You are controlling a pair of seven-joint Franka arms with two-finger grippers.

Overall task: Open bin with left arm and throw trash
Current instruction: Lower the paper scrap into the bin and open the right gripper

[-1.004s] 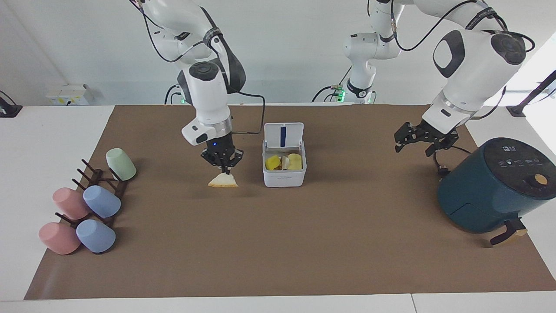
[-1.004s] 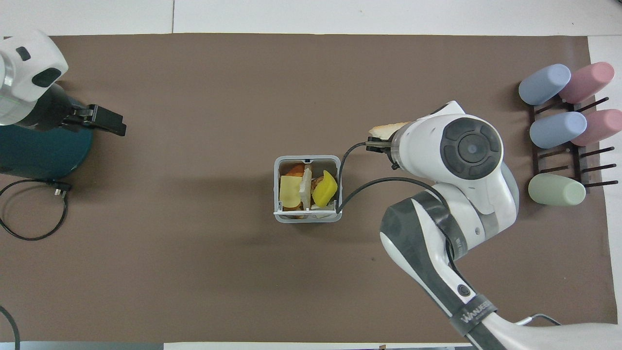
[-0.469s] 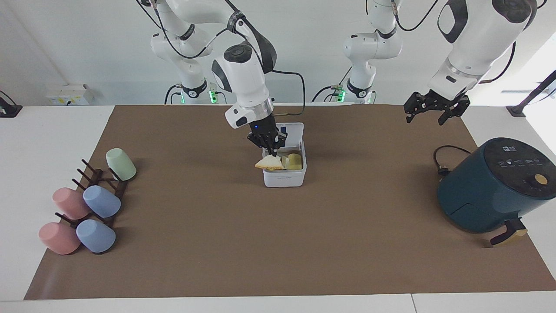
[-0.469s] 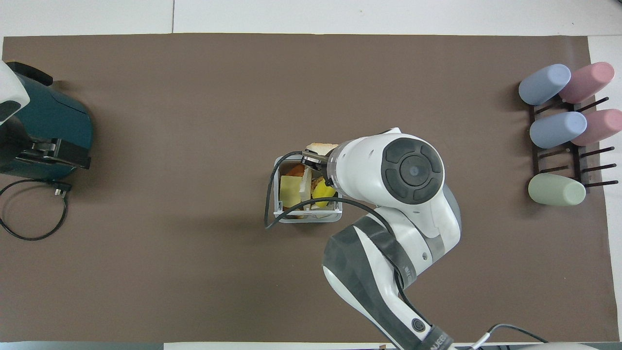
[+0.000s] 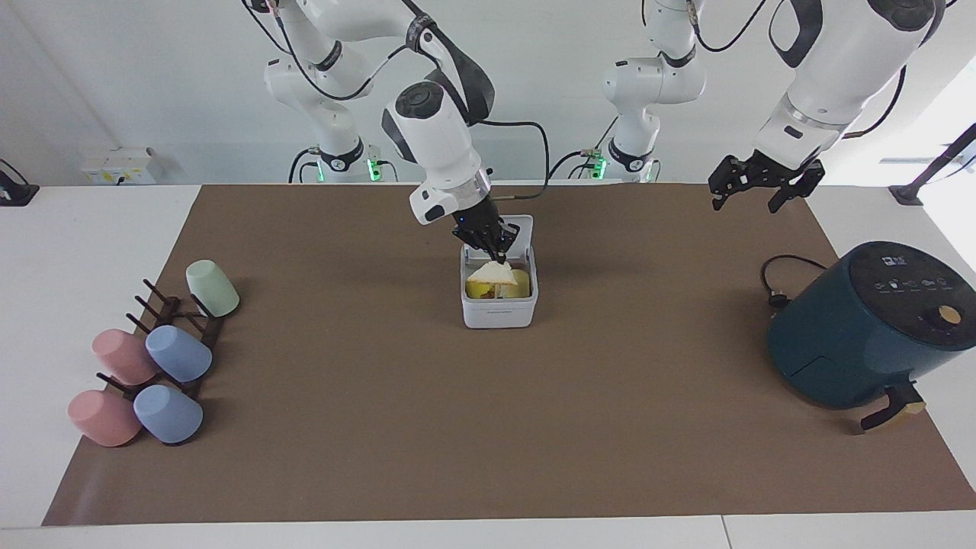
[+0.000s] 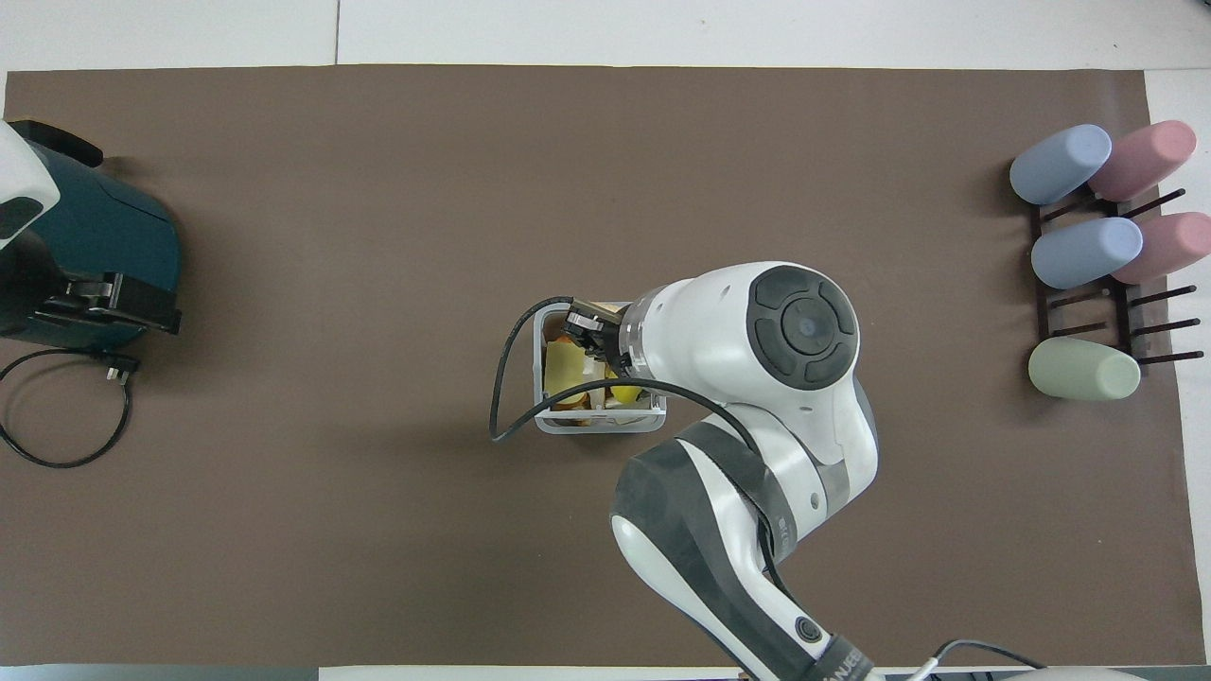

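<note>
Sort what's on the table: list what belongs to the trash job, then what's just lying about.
Job: bin, lid open; cream wedge held over it by right gripper; scraps inside; left gripper, waiting.

Lying about: air fryer, cups, rack.

Light: bright, even, diffuse.
Glare: daylight washes out the facing view's upper corner above the air fryer [image 5: 869, 328].
Shadows: soft, faint on the bench [image 5: 488, 427].
Focus: sharp in both views.

The right claw [image 5: 497, 255] fills the space over the open bin [image 5: 499, 311]. Bare tabletop [image 5: 488, 427] surrounds the bin; air fryer [image 5: 869, 328] and cup rack [image 5: 179, 328] flank the ends.
</note>
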